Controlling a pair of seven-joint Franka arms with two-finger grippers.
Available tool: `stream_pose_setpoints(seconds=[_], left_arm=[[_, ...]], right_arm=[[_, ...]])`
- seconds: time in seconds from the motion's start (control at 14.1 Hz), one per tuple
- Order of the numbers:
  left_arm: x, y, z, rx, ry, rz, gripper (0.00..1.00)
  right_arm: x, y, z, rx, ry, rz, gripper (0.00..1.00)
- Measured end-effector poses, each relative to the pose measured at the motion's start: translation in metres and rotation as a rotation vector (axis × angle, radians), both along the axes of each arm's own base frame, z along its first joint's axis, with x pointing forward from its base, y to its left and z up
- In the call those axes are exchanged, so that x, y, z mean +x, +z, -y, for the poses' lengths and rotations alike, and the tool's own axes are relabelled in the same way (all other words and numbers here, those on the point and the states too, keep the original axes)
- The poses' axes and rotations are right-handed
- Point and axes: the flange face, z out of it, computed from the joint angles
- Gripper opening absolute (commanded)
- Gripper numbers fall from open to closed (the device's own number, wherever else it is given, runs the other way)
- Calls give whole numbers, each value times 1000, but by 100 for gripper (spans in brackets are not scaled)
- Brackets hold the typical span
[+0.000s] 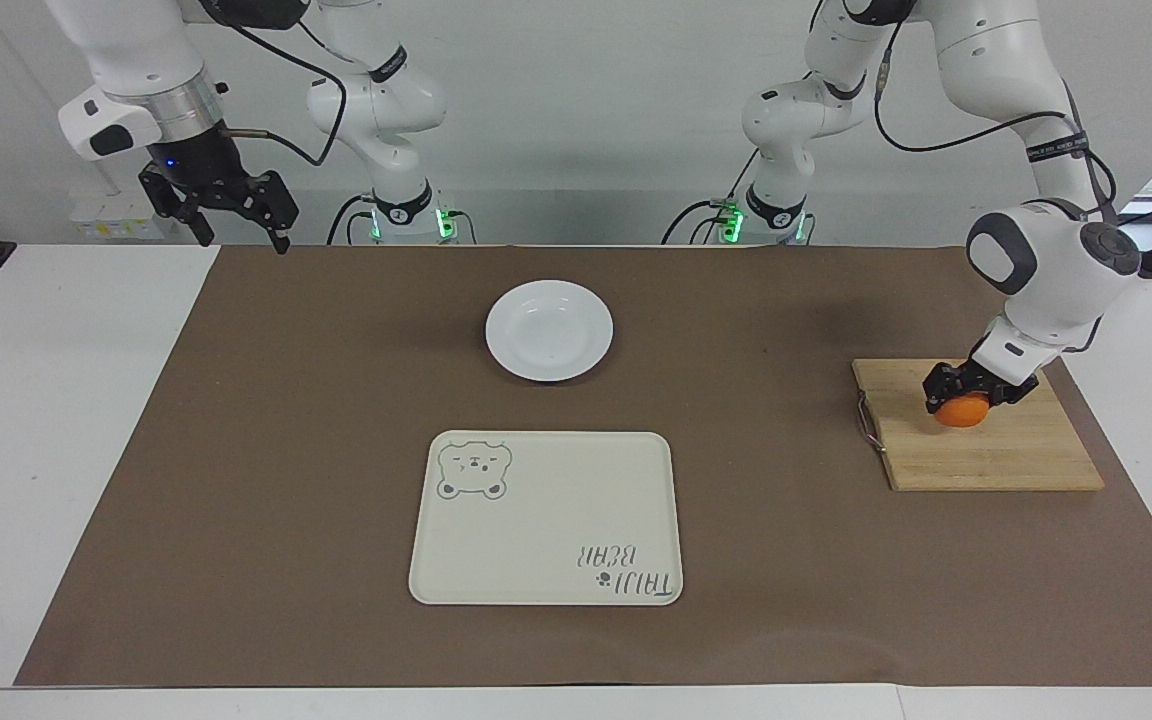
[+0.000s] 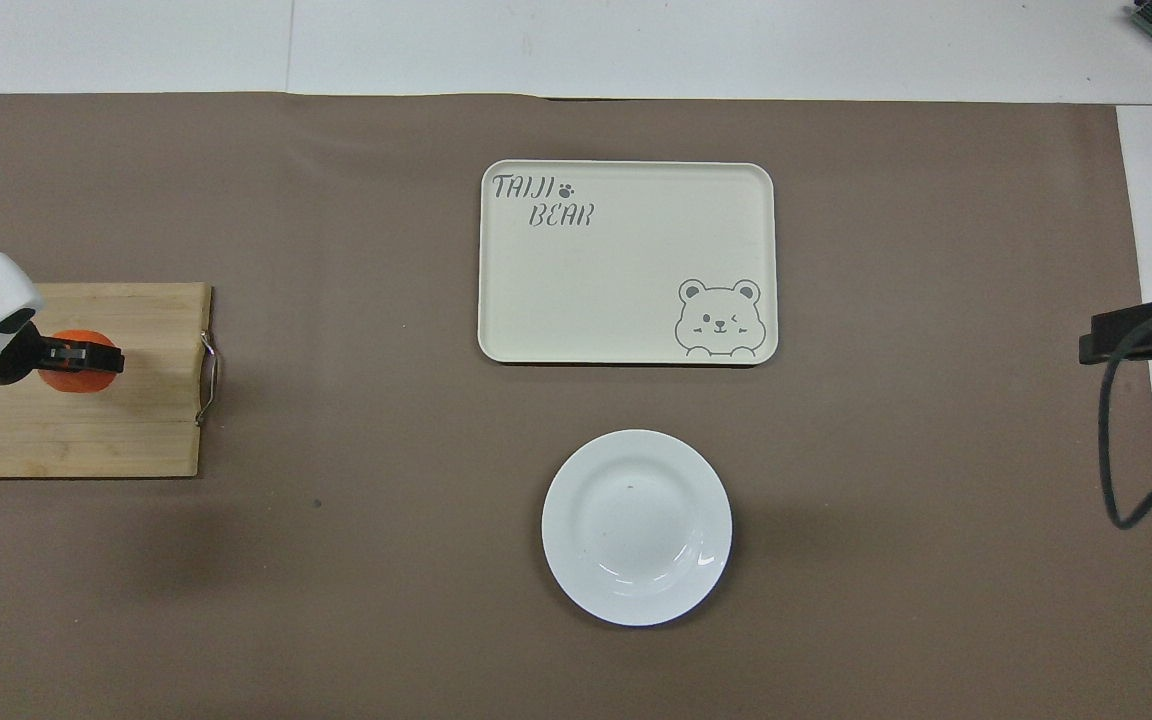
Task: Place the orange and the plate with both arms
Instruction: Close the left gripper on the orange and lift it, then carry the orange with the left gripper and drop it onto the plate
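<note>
The orange [image 1: 958,413] [image 2: 76,376] is over the wooden cutting board [image 1: 986,455] at the left arm's end of the table. My left gripper [image 1: 971,396] [image 2: 86,357] comes down on it from above and is shut on it. I cannot tell whether the orange still touches the board. The white plate [image 1: 548,330] [image 2: 636,527] lies bare on the brown mat, mid-table, near the robots. My right gripper [image 1: 244,240] waits open in the air over the mat's edge at the right arm's end, holding nothing.
A cream tray with a bear drawing [image 1: 546,520] [image 2: 626,262] lies farther from the robots than the plate. The cutting board [image 2: 76,430] has a metal handle on the side toward the tray. The brown mat [image 1: 786,560] covers most of the table.
</note>
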Motion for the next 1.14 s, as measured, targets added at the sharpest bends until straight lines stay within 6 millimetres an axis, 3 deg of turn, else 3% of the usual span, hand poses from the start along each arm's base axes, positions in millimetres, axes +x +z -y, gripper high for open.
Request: stream_pose_setpoints(seconds=[0.35,0.57,0.85,1.14], left_arm=[[12,62,35,12,111,-28,0],[13,112,80,18,175,-41,0],[8,124,185,36,251,-38,0],[-17,125,293,32,272,-33,0]], right_arm=[[0,0,1,0,-1,0,100],[0,0,1,0,-2,-1,100],[0,-1,3,0,-5,-3,100],[0,-2,3,0,-6,-4,100]])
